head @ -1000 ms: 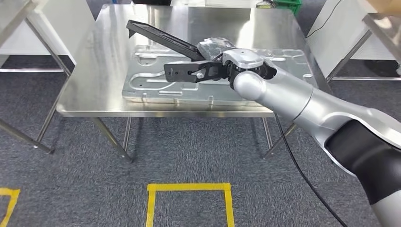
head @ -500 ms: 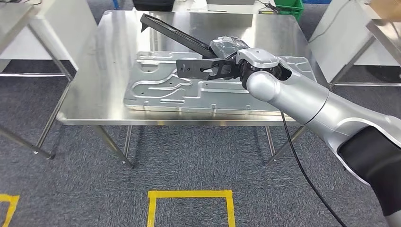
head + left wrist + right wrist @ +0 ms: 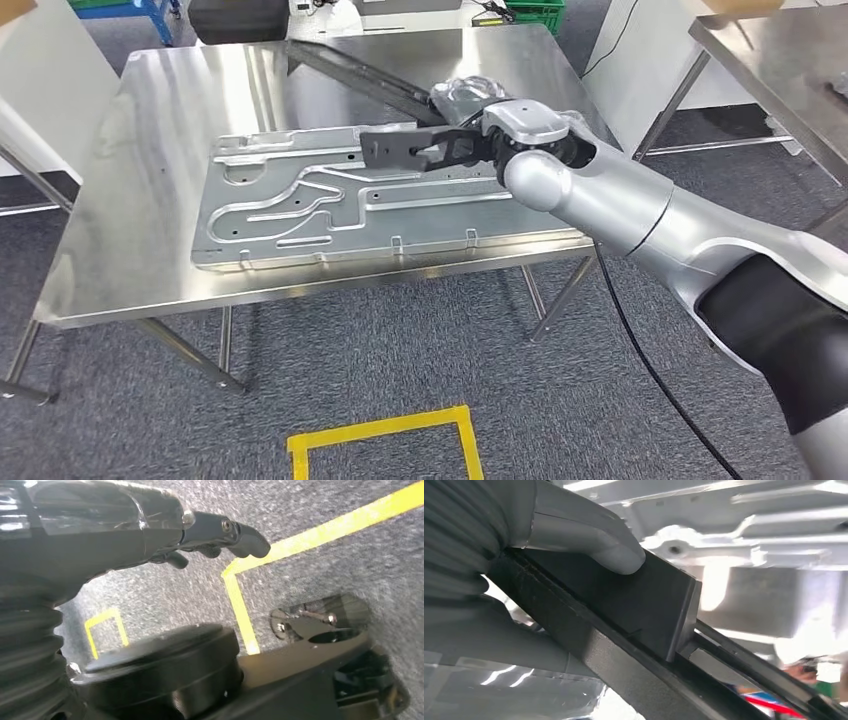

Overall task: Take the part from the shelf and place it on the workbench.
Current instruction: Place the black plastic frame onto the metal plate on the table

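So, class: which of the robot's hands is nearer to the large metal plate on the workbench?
Right. The right hand is above the metal plate, holding the black part. The left hand hangs low over the carpet, away from it.

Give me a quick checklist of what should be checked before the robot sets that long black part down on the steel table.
1. Part held: ok. The right hand holds the long black plastic part; the thumb presses on it.
2. Part over the shiny steel workbench: ok.
3. Landing spot free: not ok. The large flat stamped metal panel lies under the hand.
4. Part touching the workbench: cannot tell.
5. Left hand out of the way: ok, it hangs over the grey carpet.
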Tool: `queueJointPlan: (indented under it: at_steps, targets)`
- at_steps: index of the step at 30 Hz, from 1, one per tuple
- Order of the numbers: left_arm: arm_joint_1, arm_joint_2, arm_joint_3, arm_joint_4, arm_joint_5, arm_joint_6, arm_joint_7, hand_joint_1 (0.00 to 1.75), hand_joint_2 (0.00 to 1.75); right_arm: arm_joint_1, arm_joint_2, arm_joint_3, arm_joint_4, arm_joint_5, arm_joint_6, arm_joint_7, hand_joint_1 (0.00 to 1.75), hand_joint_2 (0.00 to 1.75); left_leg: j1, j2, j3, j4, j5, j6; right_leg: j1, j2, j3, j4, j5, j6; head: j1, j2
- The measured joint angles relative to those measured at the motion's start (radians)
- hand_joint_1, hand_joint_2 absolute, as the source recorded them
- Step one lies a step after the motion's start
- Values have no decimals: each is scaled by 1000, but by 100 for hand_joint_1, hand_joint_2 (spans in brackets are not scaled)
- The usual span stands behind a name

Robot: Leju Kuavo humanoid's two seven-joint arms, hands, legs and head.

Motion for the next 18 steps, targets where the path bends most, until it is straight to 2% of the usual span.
queueJointPlan:
  at_steps: [2,4,5,7,8,9,10,12,13,14,16,18]
  targets:
    - [0,0,0,0,0,0,0,0,175,-1,1,1,-5,9,1,-13,175,175,3,-1,10,-19,-12,6,-1,0,-2,0,-5,8,-1,0]
    - [-1,-1,0,0,0,0,-1,0,175,-7,4,1,-12,19,2,-25,175,175,9,1,21,-26,-16,13,-3,-3,-18,38,-27,22,5,0]
    - [-1,-2,0,0,0,0,-1,0,175,-10,5,2,-14,23,3,-29,175,175,12,3,29,-29,-20,17,-7,-6,-42,87,-48,30,8,0]
    - [0,-3,0,0,0,0,-1,0,175,-9,9,6,-17,26,5,-33,175,175,14,7,42,-30,-31,21,-16,-11,-116,216,-89,44,16,0]
    - [1,-3,0,0,0,0,-1,0,175,-6,10,9,-17,27,6,-34,175,175,15,8,50,-30,-37,21,-20,-13,-148,263,-93,48,20,0]
    - [2,-3,0,0,0,0,-1,0,175,-3,11,12,-17,27,7,-34,175,175,16,9,59,-30,-45,19,-23,-15,-166,276,-76,50,24,0]
    - [2,-3,0,0,0,0,-1,0,175,-2,11,14,-17,27,7,-34,175,175,16,10,71,-30,-52,17,-25,-16,-166,252,-39,50,30,0]
    - [2,-4,0,0,0,0,-1,0,175,-6,12,15,-17,28,7,-34,175,175,16,13,94,-31,-69,11,-24,-15,-130,132,57,43,39,0]
    - [1,-5,0,0,0,0,-1,0,175,-9,12,15,-18,28,7,-34,175,175,16,15,102,-33,-76,7,-21,-15,-110,80,87,37,40,0]
    - [0,-6,0,0,0,0,-1,0,175,-12,13,17,-18,28,7,-34,175,175,16,18,107,-35,-80,2,-17,-15,-94,44,99,30,41,0]
    - [-1,-9,0,0,0,1,-1,0,175,-16,14,19,-19,31,8,-36,175,175,16,21,109,-40,-85,-8,-10,-16,-80,23,84,15,40,0]
    - [-2,-11,0,0,0,2,-1,0,175,-21,16,19,-22,41,9,-41,175,175,15,19,109,-38,-95,-19,-13,-22,-64,-3,71,3,40,0]
